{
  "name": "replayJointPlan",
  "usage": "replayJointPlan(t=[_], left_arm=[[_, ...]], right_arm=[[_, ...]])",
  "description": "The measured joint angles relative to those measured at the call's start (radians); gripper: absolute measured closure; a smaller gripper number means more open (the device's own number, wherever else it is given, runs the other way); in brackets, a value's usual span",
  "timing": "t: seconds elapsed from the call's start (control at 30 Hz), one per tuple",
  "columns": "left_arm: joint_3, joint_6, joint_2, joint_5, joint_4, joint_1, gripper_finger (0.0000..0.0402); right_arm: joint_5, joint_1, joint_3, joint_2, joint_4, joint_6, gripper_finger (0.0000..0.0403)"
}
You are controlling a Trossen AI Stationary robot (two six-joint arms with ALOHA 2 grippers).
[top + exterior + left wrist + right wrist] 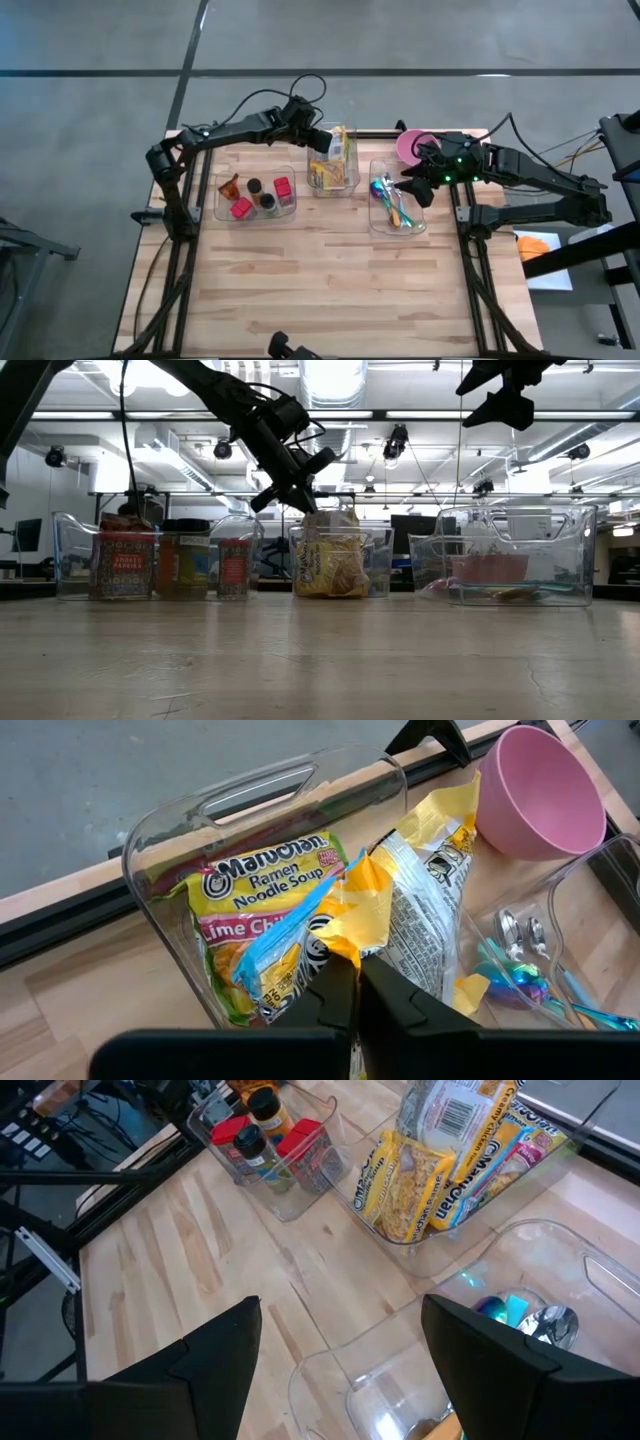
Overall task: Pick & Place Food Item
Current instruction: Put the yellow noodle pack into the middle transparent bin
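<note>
My left claw [358, 982] is clenched on the crumpled yellow edge of a ramen packet [400, 910], right where its fingertips meet over the middle clear bin [335, 180]. Beyond the claw, inside that same bin, I see the other noodle packets [262, 900] standing upright, one labelled ramen noodle soup. Off to the far side of the claw sits the pink bowl [538, 790] on the desk [330, 280], and nearer lies the bin of spoons [397, 200]. My right claw [340, 1350] hangs released, fingers spread wide, above that spoon bin; ahead of it are the noodle bin and, farther on, the bin of spice jars [270, 1140]. In the level view the left claw hovers just above the packets' tops.
</note>
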Motion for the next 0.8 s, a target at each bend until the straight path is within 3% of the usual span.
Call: replayJointPlan(t=[0.8], left_arm=[[0.000, -0.022, 0.000, 0.003, -0.001, 0.000, 0.0238]], right_arm=[[-0.001, 0.000, 0.000, 0.000, 0.000, 0.000, 0.0132]])
